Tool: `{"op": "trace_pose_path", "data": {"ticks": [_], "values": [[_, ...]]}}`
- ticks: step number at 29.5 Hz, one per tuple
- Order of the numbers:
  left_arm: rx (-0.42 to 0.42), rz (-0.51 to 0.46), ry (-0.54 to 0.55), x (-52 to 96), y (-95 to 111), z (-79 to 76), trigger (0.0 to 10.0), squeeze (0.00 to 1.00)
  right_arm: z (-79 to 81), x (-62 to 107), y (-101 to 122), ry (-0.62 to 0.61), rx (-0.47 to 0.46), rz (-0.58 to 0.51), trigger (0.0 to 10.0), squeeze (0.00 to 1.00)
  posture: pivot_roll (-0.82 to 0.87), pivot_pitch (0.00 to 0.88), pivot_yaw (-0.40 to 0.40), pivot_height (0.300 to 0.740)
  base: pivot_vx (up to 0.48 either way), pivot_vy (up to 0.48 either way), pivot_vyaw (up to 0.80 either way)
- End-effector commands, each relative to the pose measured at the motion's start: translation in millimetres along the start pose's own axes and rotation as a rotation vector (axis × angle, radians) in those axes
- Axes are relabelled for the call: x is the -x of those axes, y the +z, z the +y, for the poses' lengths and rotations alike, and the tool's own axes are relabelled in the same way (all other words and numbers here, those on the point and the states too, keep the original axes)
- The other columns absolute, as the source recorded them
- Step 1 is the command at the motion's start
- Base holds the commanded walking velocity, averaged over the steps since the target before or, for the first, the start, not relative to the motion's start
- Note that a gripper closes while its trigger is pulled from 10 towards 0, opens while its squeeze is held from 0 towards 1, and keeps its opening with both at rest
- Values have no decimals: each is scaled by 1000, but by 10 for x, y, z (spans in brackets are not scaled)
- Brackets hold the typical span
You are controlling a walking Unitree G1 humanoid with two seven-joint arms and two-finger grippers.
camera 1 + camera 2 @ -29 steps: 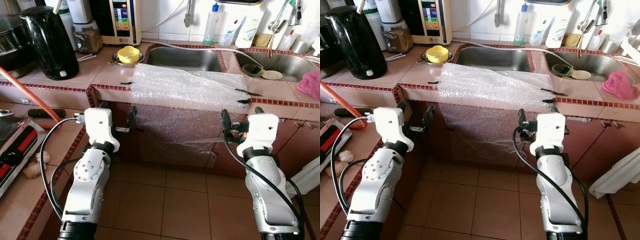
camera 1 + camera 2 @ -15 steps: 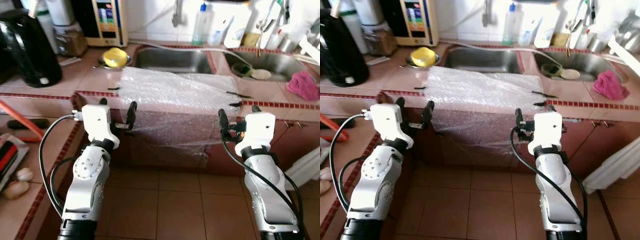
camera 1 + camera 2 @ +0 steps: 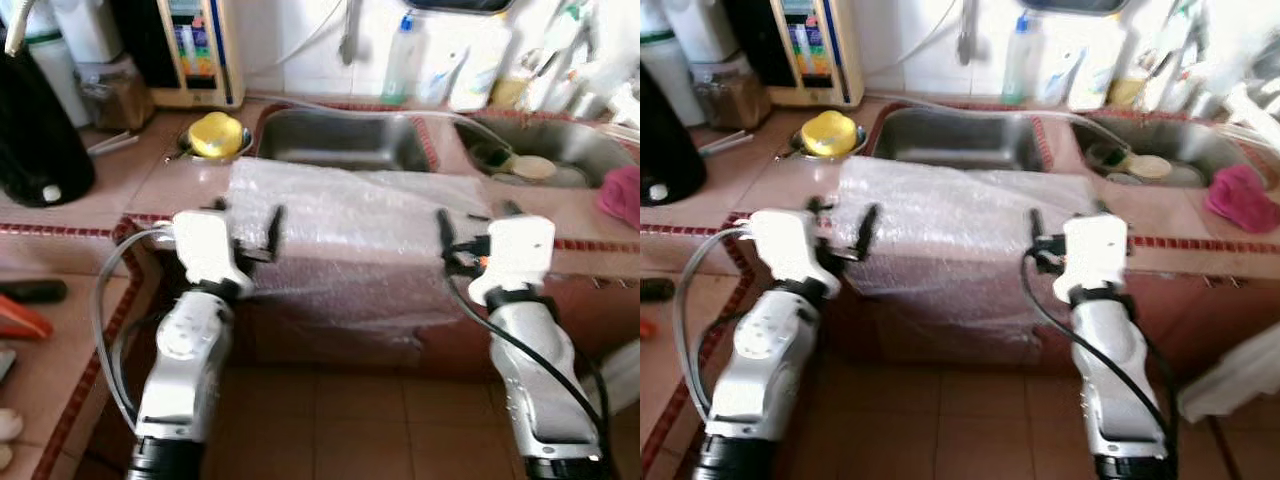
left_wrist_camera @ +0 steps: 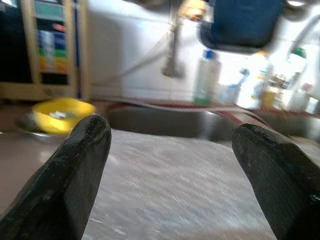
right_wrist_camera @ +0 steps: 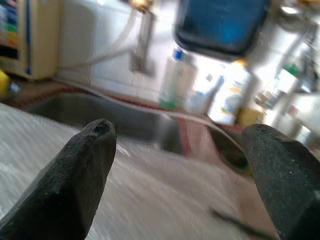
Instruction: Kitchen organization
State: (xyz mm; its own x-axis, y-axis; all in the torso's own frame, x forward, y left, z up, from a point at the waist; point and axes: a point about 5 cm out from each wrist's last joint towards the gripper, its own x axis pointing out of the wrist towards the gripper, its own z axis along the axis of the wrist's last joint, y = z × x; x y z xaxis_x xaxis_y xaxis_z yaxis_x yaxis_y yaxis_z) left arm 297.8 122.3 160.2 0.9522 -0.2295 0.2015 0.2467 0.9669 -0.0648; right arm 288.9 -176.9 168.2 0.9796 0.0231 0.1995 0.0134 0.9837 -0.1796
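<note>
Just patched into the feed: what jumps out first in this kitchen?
A sheet of bubble wrap lies on the tiled counter before the sink and hangs over the front edge. The left gripper and right gripper, both open, are raised at its two ends. A yellow bowl sits left of the sink.
</note>
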Motion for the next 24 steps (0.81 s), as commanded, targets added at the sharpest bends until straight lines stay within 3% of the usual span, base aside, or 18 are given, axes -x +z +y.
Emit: {"op": "trace_pose_path", "data": {"ticks": [1, 16, 24], "values": [[-16, 8, 44, 12, 13, 85, 10000, 0, 45, -4, 38, 10, -8, -16, 10000, 0, 9, 0, -11, 740, 0, 0, 0], [-25, 2, 55, 18, 21, 84, 10000, 0, 25, 29, 10, -5, -15, 3, 10000, 0, 4, 0, -5, 740, 0, 0, 0], [-6, 15, 54, 26, 12, 92, 10000, 0, 38, 18, 16, 0, -13, 2, 10000, 0, 7, 0, -6, 740, 0, -326, 0]]}}
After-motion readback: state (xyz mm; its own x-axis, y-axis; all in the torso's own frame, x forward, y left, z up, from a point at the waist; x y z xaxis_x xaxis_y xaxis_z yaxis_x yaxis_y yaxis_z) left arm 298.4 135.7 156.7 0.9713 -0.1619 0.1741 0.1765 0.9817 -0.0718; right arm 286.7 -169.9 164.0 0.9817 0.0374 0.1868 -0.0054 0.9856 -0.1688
